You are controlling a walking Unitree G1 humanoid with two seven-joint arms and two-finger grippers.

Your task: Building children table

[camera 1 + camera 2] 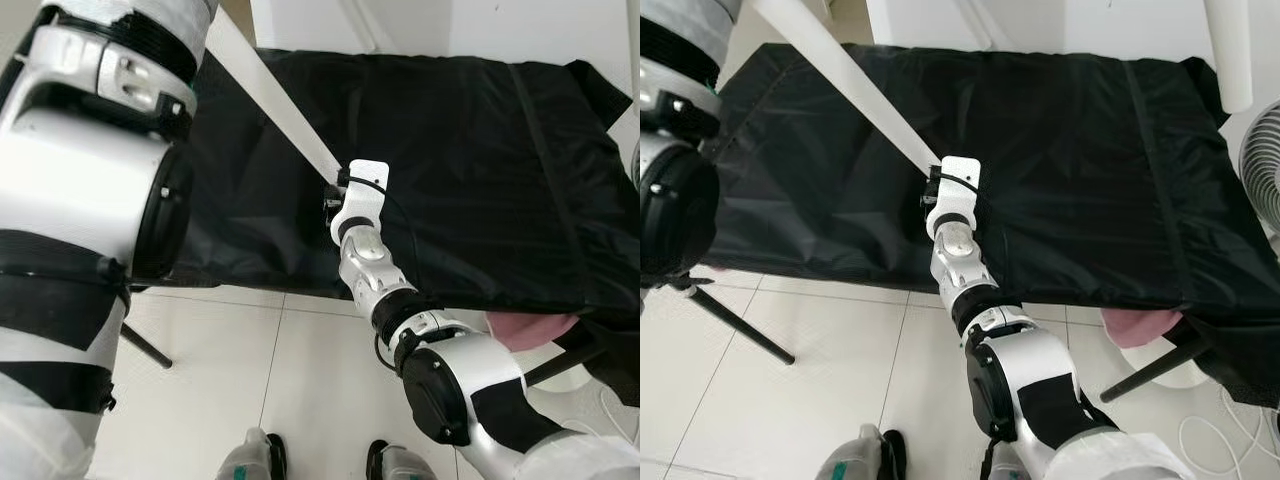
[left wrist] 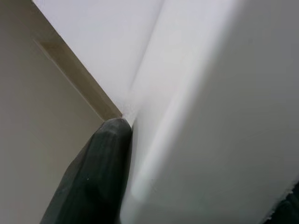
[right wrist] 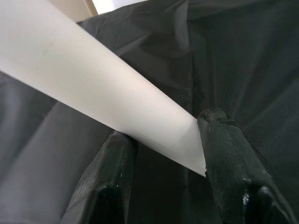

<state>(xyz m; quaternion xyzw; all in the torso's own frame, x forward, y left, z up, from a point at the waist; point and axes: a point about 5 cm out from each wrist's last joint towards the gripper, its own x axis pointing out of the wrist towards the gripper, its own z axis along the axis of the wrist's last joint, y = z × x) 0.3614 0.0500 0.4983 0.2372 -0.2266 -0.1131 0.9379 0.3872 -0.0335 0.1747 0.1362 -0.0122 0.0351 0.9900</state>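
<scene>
White table leg (image 1: 855, 88) spans both arms above the black-covered tabletop (image 1: 1090, 160). Right tool (image 3: 159, 154) clamps its lower end; left tool (image 2: 100, 172) presses its upper part, closure indeterminate. Keep both grips aligned to avoid twisting.

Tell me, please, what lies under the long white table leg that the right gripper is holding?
Under the white table leg lies a black cloth draped over a surface; whatever the cloth covers is hidden. The right gripper clamps the leg's lower end.
</scene>
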